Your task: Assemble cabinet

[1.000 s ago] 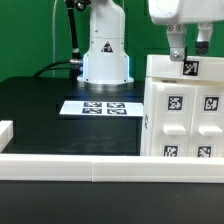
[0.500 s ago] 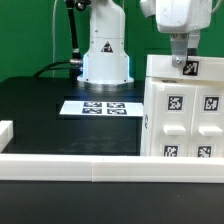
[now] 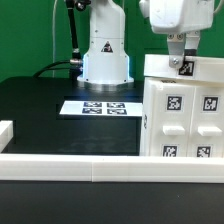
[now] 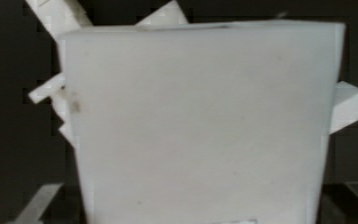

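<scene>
The cabinet (image 3: 185,115) is a large white box with black-and-white tags and stands at the exterior view's right. A white tagged panel (image 3: 160,66) lies across its top. My gripper (image 3: 185,58) comes down from above and is shut on this panel, next to a small tag. In the wrist view the white panel (image 4: 194,130) fills most of the picture. My gripper (image 4: 194,215) straddles it, with a grey finger (image 4: 34,203) showing at each lower corner. Smaller white pieces stick out behind the panel.
The marker board (image 3: 103,106) lies flat on the black table near the robot's base (image 3: 105,60). A long low white rail (image 3: 70,166) runs along the front, with a short end at the exterior view's left (image 3: 5,130).
My gripper has moved toward the exterior view's left. The top panel has shifted a little the same way with it.
</scene>
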`<state>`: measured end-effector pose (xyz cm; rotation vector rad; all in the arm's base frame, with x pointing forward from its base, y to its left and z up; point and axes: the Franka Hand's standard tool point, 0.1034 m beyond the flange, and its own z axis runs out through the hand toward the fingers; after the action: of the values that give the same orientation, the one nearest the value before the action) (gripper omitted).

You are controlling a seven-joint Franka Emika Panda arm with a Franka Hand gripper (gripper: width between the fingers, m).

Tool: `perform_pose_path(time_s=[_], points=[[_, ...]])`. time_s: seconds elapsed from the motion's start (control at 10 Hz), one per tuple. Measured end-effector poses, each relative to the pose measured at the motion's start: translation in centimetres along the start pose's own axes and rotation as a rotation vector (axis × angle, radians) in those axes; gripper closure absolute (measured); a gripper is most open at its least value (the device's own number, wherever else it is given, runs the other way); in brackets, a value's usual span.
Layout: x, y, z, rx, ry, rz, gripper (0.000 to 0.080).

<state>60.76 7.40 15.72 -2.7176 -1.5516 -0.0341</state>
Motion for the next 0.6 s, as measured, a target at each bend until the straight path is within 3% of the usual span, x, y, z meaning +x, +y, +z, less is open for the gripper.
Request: perform_pose_path(time_s=[0.6], points=[[0.02, -0.08, 0.06, 0.003, 0.002, 0.588, 0.0236]])
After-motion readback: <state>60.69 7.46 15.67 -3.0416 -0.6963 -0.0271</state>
